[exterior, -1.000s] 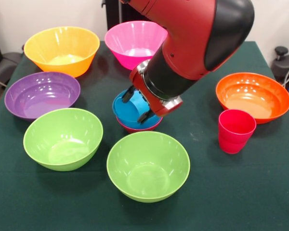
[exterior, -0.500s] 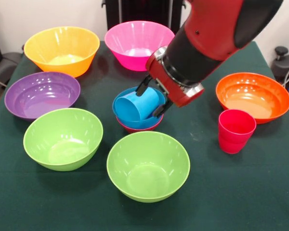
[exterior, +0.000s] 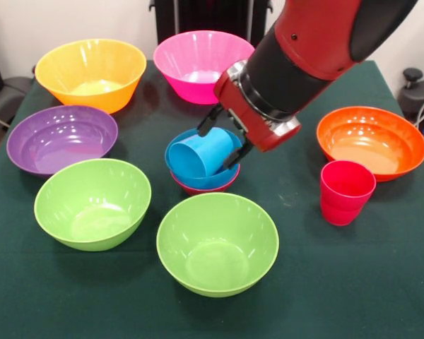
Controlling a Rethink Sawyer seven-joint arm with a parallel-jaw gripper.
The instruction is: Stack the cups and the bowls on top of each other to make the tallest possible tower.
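Observation:
A light blue cup (exterior: 198, 152) lies tilted on its side inside a small blue bowl (exterior: 191, 178), which is nested in a small red bowl (exterior: 201, 189) at the table's middle. My gripper (exterior: 219, 140) hangs at the cup's upper right end, open, with its black fingers (exterior: 206, 124) on either side of that end. A red-pink cup (exterior: 346, 192) stands upright to the right, in front of the orange bowl (exterior: 371, 141). Two lime green bowls (exterior: 92, 205) (exterior: 218, 244) sit in front. The purple bowl (exterior: 60, 138), yellow-orange bowl (exterior: 92, 70) and pink bowl (exterior: 194, 60) sit left and behind.
The dark green table cloth (exterior: 304, 282) covers the table. The red and black arm (exterior: 304, 49) reaches in from the upper right and hides part of the space between the pink and orange bowls.
The gripper has drawn back up and to the right from low over the blue bowl. The light blue cup stays lying in the blue bowl and now shows more fully.

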